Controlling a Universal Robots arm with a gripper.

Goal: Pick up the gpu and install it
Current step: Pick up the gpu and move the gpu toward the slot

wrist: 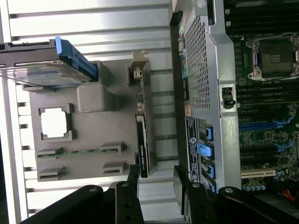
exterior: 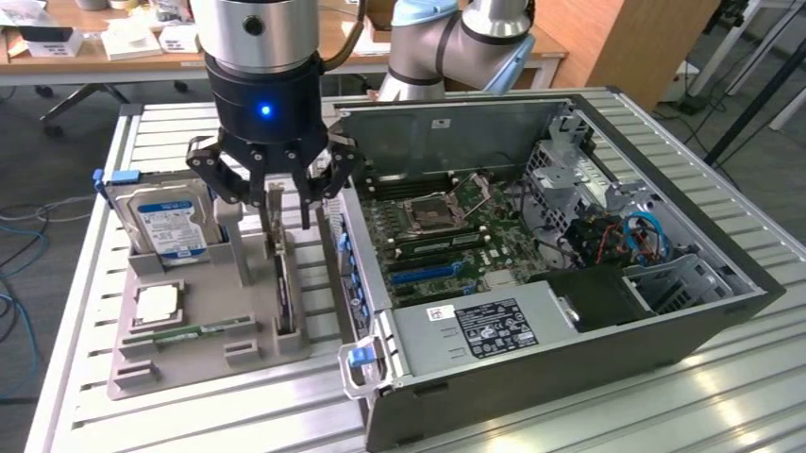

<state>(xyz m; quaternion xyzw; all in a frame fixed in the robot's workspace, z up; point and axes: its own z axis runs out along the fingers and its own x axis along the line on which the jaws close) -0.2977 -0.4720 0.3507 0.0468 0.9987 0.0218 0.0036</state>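
**Grey cradle, dark card: gripper poised over the gpu**

Grey plastic forms the parts holder (exterior: 202,351), which sits left of centre in the exterior view on the slatted metal table (exterior: 705,415). Each part has its own pocket, probably so the arm can find it in a known pose. The hard drive (exterior: 164,222) stands upright at the holder's upper left. The gpu (exterior: 285,283) stands on its long edge in a narrow slot along the holder's right side, close to the open computer case (exterior: 441,123). Standing on edge leaves both flat faces free for a pinch from above.

The gripper (exterior: 287,203) hangs directly over that slot. In the wrist view its jaws stand apart, about half open, and grip nothing. The near end of the card lies between the fingers (wrist: 133,182), close beside one of them.

The card is thin and dark, almost black, with a pale metal bracket (wrist: 138,70) at its far end. It has not been lifted, and the motherboard (exterior: 441,226) inside the case carries no card.
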